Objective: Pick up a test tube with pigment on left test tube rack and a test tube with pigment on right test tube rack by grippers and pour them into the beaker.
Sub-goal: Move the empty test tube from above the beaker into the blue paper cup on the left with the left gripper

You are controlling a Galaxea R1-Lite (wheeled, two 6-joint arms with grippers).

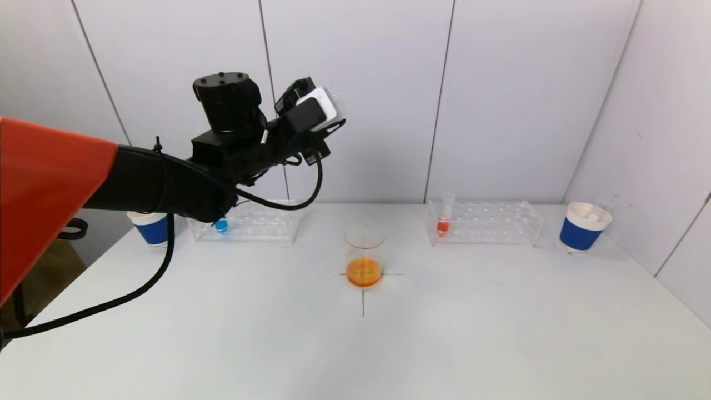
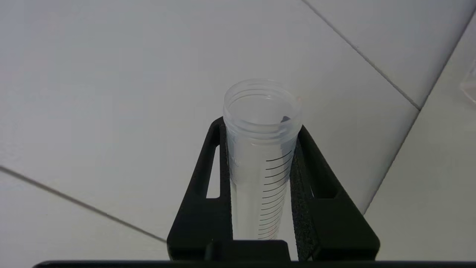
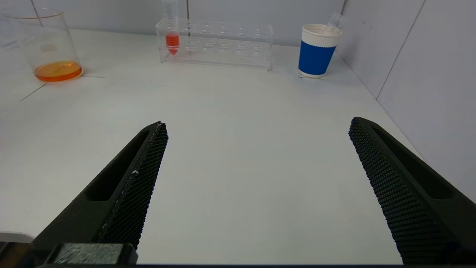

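Beaker (image 1: 364, 258) at table centre holds orange liquid, your left gripper (image 2: 260, 149) clamps an emptied test tube (image 2: 260, 156) aloft, and your wide-open right gripper (image 3: 256, 149) hasn't fetched the red tube (image 1: 443, 219) in its rack (image 1: 489, 222).

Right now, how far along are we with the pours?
Done: beaker already holds orange liquid. In hand: left end effector grips an empty-looking tube, raised above the left rack. Left: right end effector is open; the red tube sits in the right rack.
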